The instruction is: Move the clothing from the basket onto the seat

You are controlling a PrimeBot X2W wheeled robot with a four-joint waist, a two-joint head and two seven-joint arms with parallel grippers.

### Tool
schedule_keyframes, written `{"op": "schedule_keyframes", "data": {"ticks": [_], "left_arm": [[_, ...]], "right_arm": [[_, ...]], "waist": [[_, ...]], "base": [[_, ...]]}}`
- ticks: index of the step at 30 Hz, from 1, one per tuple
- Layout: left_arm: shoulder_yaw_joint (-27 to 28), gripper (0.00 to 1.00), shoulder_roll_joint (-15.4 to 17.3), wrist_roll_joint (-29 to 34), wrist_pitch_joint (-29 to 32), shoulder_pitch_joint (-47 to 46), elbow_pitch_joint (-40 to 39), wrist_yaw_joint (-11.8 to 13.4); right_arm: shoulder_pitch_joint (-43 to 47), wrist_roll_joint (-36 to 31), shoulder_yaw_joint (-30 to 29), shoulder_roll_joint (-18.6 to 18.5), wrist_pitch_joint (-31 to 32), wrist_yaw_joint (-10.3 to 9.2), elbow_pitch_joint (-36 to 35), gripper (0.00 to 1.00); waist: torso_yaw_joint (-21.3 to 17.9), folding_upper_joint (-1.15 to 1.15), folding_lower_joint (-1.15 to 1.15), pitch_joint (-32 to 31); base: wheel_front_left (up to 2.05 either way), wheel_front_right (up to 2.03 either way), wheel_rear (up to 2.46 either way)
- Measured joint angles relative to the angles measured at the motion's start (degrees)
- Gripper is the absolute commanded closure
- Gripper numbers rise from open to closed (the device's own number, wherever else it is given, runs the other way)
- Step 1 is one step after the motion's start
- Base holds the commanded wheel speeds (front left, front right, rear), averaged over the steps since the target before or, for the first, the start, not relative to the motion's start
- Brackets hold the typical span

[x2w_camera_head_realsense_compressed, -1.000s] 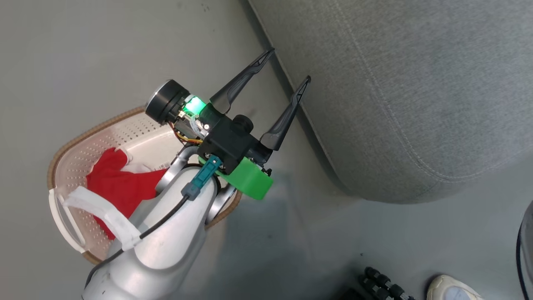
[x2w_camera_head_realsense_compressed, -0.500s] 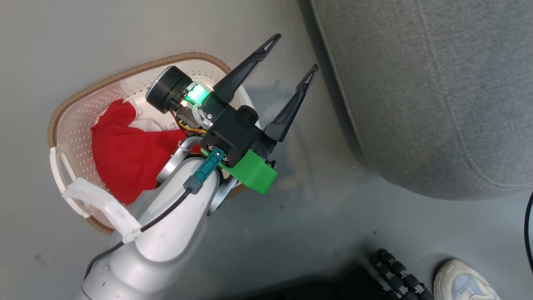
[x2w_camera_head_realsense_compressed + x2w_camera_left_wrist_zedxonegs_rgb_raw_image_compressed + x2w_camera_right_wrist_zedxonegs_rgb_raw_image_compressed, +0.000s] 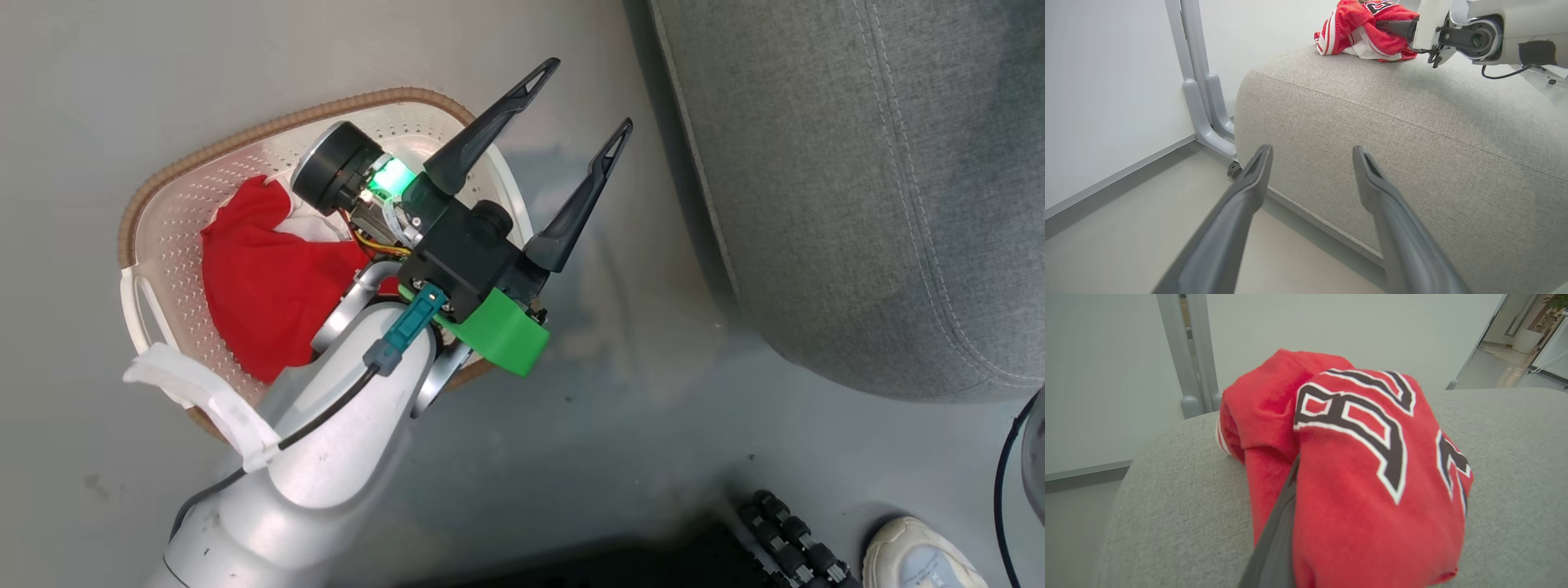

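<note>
The right gripper (image 3: 1388, 26) pinches the lettered red jersey (image 3: 1355, 465) atop the seat (image 3: 1372, 122); the left gripper (image 3: 588, 96) is spread, empty, beside the seat; one red garment (image 3: 269, 286) awaits in the basket (image 3: 163, 180).

a smooth pale grey floor (image 3: 620, 441) with a dull sheen meets a plain white wall (image 3: 1106, 81) edged by a grey skirting board (image 3: 1114, 185). two grey metal posts (image 3: 1194, 73) stand by the wall on curved feet, a small wheel (image 3: 1233, 169) beneath. far right, a bright doorway (image 3: 1511, 363)

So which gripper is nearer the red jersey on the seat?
Right. The right gripper is shut on the jersey on the seat; the left gripper is open, down beside the seat.
</note>
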Motion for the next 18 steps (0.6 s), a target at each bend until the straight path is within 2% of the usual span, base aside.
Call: {"op": "schedule_keyframes", "data": {"ticks": [1,6,18], "left_arm": [[0.14,0.00,-0.01,0.00,0.00,-0.01,0.02,0.00],[1.19,0.00,-0.18,-0.15,-0.01,0.48,-0.04,0.04],[6.25,0.00,-0.57,-1.56,-0.01,6.69,-0.22,1.55]], "right_arm": [[0.48,-0.03,-0.04,0.16,0.00,0.00,-0.03,0.00],[4.28,-0.02,0.08,0.86,0.00,0.00,-1.23,0.00],[21.94,1.30,2.92,2.75,0.00,0.00,-10.01,0.00]], "waist": [[0.03,0.00,0.00,-0.24],[0.11,0.00,0.00,-2.25],[-0.13,0.00,-0.01,-11.05]], "base": [[0.00,0.00,0.00],[0.00,0.00,0.00],[0.00,0.00,0.00]]}}
